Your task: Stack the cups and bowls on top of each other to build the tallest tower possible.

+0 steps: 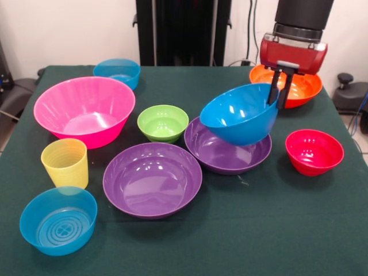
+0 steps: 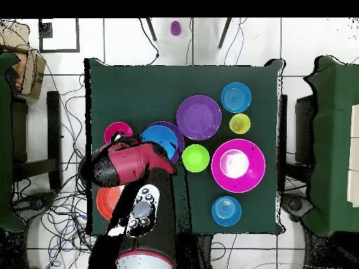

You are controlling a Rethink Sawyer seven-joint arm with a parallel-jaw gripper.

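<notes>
Blue bowl [image 1: 238,114] hangs tilted in my fingers [image 1: 278,87], which are pinched closed on its rim, one inside and one outside the wall. It sits just above the far purple bowl [image 1: 224,155], its underside close to that bowl's hollow; I cannot tell whether they touch.

Around the far purple bowl on the green tabletop [image 1: 276,230]: the second purple bowl [image 1: 152,179] lies just beside it toward the camera, rims nearly meeting. The green bowl [image 1: 163,122] stands just beside its other edge, with the large pink bowl [image 1: 84,110] beyond that. The red bowl [image 1: 314,151] sits near it on the opposite side, and the orange bowl [image 1: 299,86] lies behind it, partly hidden by my wrist. Well apart from it are the ribbed yellow cup [image 1: 65,163] and two translucent blue bowls [image 1: 58,220].
</notes>
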